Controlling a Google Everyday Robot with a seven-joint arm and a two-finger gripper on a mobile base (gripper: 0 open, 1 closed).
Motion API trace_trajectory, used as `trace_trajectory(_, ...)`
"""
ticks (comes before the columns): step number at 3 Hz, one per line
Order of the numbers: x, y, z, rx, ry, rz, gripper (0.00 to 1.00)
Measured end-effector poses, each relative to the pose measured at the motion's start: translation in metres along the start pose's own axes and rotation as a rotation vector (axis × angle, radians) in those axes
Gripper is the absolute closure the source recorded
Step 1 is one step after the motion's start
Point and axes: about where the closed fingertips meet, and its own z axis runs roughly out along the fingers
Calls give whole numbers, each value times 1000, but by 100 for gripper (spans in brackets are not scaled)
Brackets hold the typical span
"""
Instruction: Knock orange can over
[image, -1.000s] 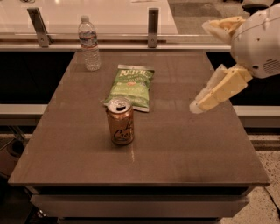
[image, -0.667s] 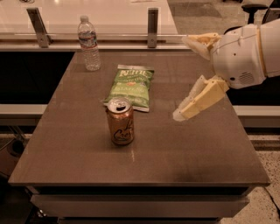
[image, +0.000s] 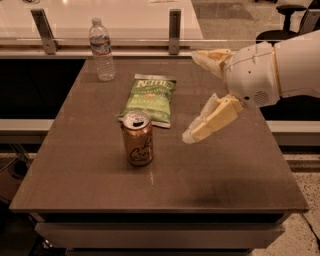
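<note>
Orange can (image: 137, 138) is seen standing upright on the table (image: 225, 175), long axis vertical, silver pull-tab top pointed up, dark cursive lettering turned toward the camera. It is placed on the near-left part of the table surface, not tipped, base flat on the table. Gripper (image: 190, 96) is held to the right of the orange can and a little behind it, raised above the table, clearly apart from the can with no contact. Jaws are spread wide: the lower finger (image: 212, 119) is angled down and toward the orange can, its tip being the nearest part to the can, while the upper finger (image: 210, 57) is held higher and further back. Nothing is gripped between them. White arm housing (image: 260, 75) is seen entering from the right of the orange can. Green chip bag (image: 148, 99) is laid flat just behind the orange can, nearly touching its top edge in view. Clear water bottle (image: 102, 50) is stood upright well behind the orange can, to its left.
</note>
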Motion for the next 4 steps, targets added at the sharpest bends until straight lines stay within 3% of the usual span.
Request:
trace_trajectory(2, 13, 7, 33, -54, -60, 41, 0)
trace_trajectory(4, 28, 34, 75, -99, -129, 99, 0)
